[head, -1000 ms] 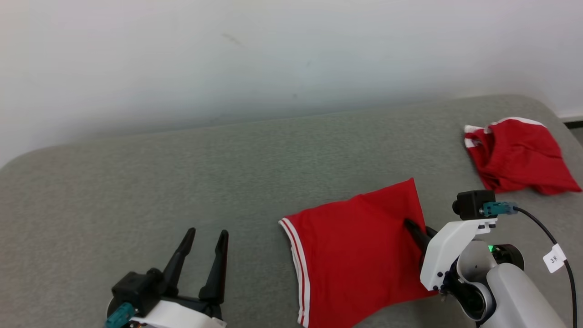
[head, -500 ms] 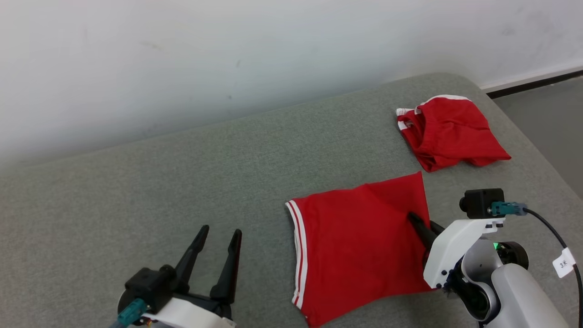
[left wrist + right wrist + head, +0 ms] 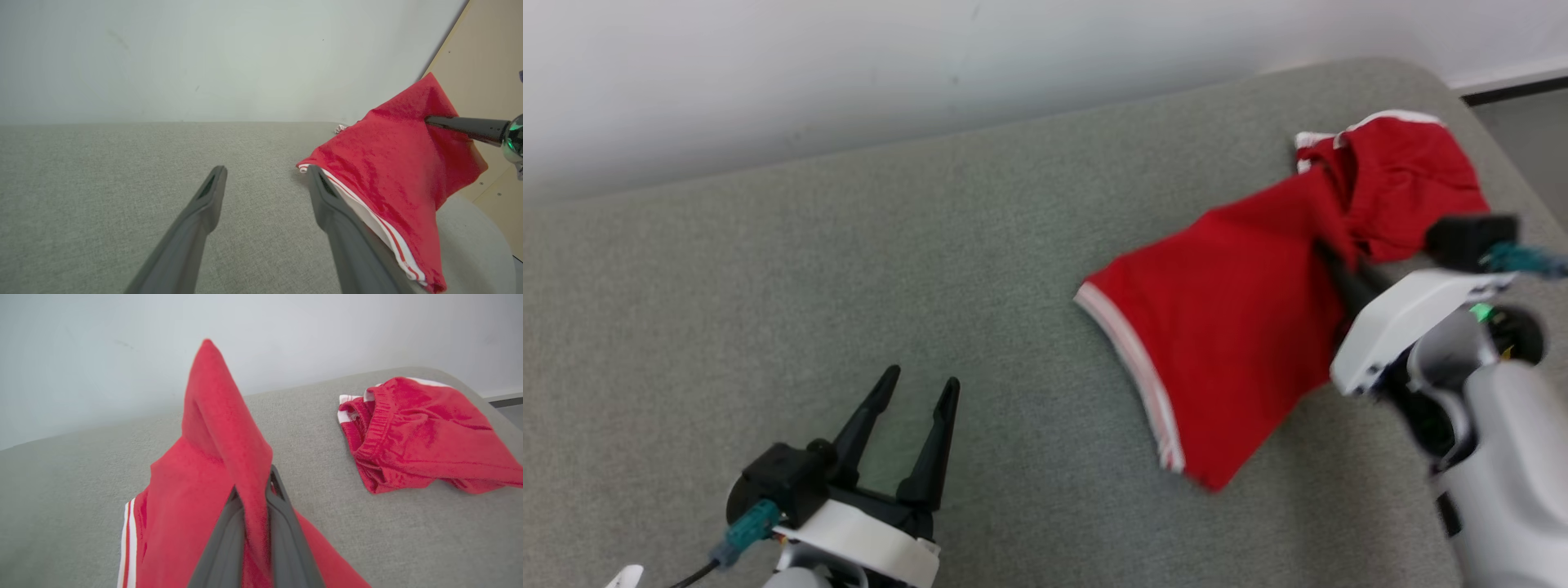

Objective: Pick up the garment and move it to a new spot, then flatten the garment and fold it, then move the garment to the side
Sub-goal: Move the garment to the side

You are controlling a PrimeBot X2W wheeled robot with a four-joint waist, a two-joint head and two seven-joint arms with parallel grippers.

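My left gripper [image 3: 921, 377] sits at the lower left of the head view, above the grey fabric-covered worktop [image 3: 768, 269]. Its two dark fingers are spread, with nothing between them. In the left wrist view the left gripper [image 3: 266, 169] shows the same gap, with bare grey cloth under it. A pale wall [image 3: 768, 82] stands behind the worktop's far edge.

Right of centre is the garment [image 3: 1225, 327], red, partly lifted, with white stripes along one hem. That striped hem faces my left side and runs down to the lowest corner. The left wrist view shows the garment [image 3: 380, 163] raised at its upper part, with the cloth sloping down from there to the striped hem. I cannot tell whether the lowest corner touches the worktop.

My right gripper [image 3: 1327, 249] is at the garment's right edge, fingers pressed together on the cloth. The right wrist view confirms this: the right gripper [image 3: 254, 486] pinches a fold of the garment [image 3: 184, 506], and a peak of red cloth stands up above the fingertips. My pale forearm fills the lower right corner of the head view.

Farthest right, near the worktop's rounded far corner, lies a second red garment [image 3: 1405, 180], crumpled, with white trim. In the right wrist view this second red garment [image 3: 416, 433] rests on the worktop, apart from the held piece.
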